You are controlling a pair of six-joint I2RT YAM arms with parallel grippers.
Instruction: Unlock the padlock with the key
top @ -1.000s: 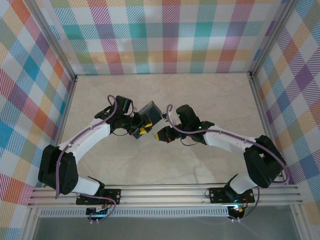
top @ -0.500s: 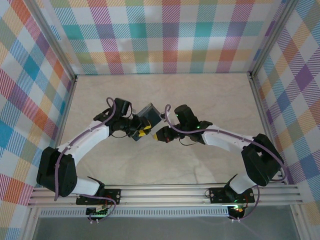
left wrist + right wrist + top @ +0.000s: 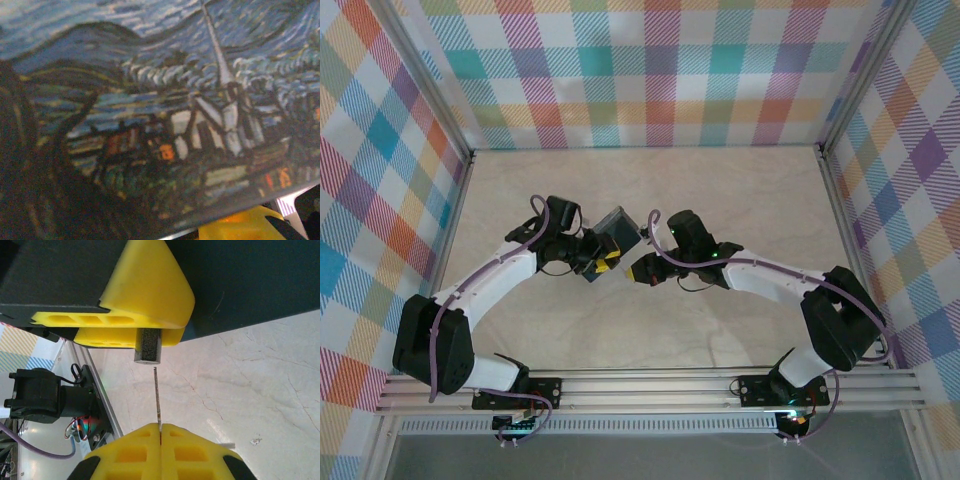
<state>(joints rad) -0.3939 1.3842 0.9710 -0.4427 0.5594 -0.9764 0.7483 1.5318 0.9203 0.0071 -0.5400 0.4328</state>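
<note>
Key [image 3: 157,400] and padlock [image 3: 148,346] are very close, with only a small gap between them. The key is a thin grey stick. The right claw [image 3: 160,429] has its two yellow fingers squeezed shut on one end of it, and the rest sticks straight out from the tips of that claw. The free end of the key points at the padlock, a small dark block just ahead of the right claw.

The left claw [image 3: 603,266] has its yellow fingers [image 3: 140,295] pressed close together, and the padlock pokes out from between them, so it looks shut on the padlock. A box [image 3: 620,226] with a blue and yellow night-sky picture leans right against the far side of the left claw. From the left wrist the painted side of the box [image 3: 160,100] is very near, with a bit of yellow finger under it.

From above, the two claws meet tip to tip over the middle of the pale table [image 3: 740,190].
</note>
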